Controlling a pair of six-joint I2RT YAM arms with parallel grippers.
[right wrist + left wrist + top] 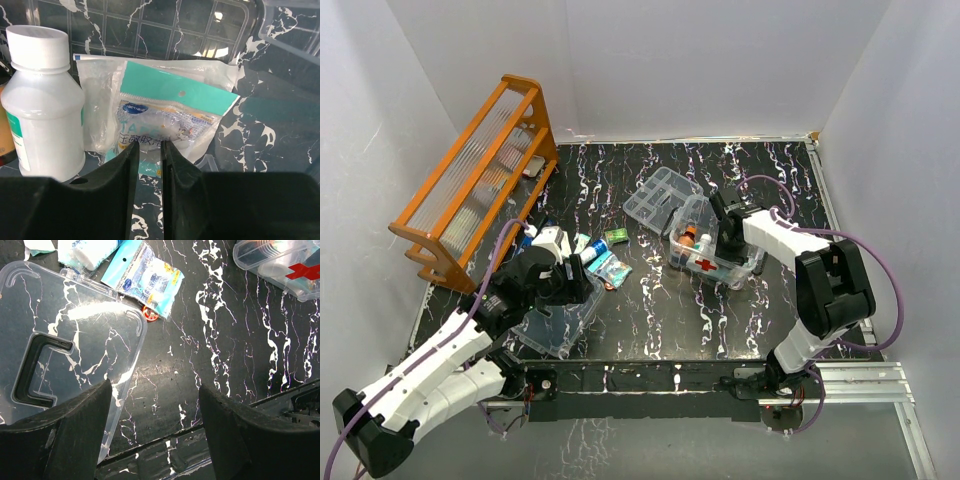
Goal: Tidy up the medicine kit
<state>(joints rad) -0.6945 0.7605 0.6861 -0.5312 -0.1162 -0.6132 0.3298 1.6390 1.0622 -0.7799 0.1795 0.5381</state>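
medicine kit box (pixel 720 268) sits open right of centre on the dark marbled table (pixel 650 320), just beside its clear compartmented tray (pixel 658 195), with the right gripper (pixel 149 165) reaching down inside it. the main risk, as i judge it, lies with the teal-topped packet (pixel 170 105), which lies flat in the box next to the white bottle (pixel 42 110). it is thin and floppy, so if it is picked up and let go it may slump across the bottle, or lift out with the fingers if it clings to one. a sideways nudge from the wrist could also roll the bottle, which lies just beside it. the right gripper is almost fully closed, with only a sliver between the fingers, and the packet's lower edge seems to lie under the fingertips, not pinched; the gripper holds nothing that i can see. a second worry is on the other side. the clear lid (pixel 75 340) lies flat near the table's front edge, and the left gripper (pixel 155 435) hangs over its corner, spread wide and holding nothing. a careless descent there would press a finger onto the lid rather than around it. a blue packet (pixel 147 277) lies loose just beyond the lid, well apart from the box.
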